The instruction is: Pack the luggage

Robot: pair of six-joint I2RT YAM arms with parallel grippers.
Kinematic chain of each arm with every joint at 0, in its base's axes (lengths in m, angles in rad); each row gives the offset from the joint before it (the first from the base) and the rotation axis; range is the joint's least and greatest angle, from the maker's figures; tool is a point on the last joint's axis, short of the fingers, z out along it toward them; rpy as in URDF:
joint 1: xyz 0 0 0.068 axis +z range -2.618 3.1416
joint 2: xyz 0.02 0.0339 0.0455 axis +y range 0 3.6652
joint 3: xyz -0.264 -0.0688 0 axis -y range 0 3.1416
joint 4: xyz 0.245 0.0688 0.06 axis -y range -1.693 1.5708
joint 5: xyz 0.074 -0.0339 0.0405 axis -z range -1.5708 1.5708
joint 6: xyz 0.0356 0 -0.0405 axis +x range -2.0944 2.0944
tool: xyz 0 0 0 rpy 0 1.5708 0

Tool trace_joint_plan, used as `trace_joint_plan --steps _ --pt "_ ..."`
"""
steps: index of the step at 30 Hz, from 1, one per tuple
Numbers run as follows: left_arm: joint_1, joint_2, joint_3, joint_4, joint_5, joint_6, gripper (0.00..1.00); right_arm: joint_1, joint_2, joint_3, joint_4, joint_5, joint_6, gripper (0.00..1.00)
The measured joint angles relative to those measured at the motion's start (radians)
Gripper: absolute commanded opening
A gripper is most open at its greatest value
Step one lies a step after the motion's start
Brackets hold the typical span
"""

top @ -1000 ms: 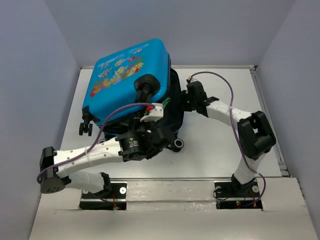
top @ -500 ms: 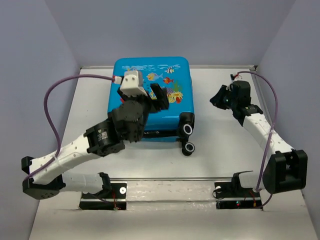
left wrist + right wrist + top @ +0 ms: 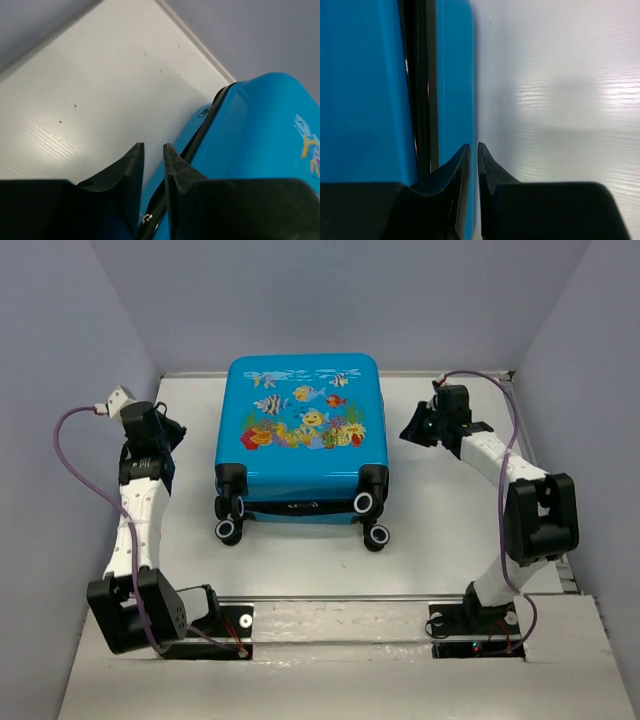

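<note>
The luggage (image 3: 300, 440) lies flat and closed in the middle of the table, fish print up, wheels (image 3: 377, 537) towards the arms. My left gripper (image 3: 170, 443) hangs just off its left side, and the left wrist view has the jaws (image 3: 153, 146) a narrow gap apart with nothing between the tips. Under them run the blue shell (image 3: 260, 135) and a small metal zipper pull (image 3: 145, 218). My right gripper (image 3: 412, 430) sits off the case's right side. In the right wrist view its jaws (image 3: 474, 146) are almost together and empty, beside the blue shell (image 3: 365, 100) and black zipper seam (image 3: 420, 100).
White table (image 3: 440, 520) boxed in by grey walls, with a raised rail (image 3: 535, 470) along the right edge. Bare tabletop lies to either side of the case and between its wheels and the arm bases (image 3: 205, 625).
The raised lid has come down and the case now lies closed and squared up. Both arms have drawn back to its left and right sides. The left jaws are as far apart as before.
</note>
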Motion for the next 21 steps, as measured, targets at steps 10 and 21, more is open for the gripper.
trace_joint_plan --steps 10,21 --pt "0.015 0.261 -0.275 0.177 0.274 -0.132 0.12 0.128 0.272 0.232 -0.072 0.077 -0.042 0.2" --pt "-0.247 -0.039 -0.559 0.266 0.058 -0.149 0.09 0.121 0.74 0.935 -0.231 0.018 -0.12 0.56"
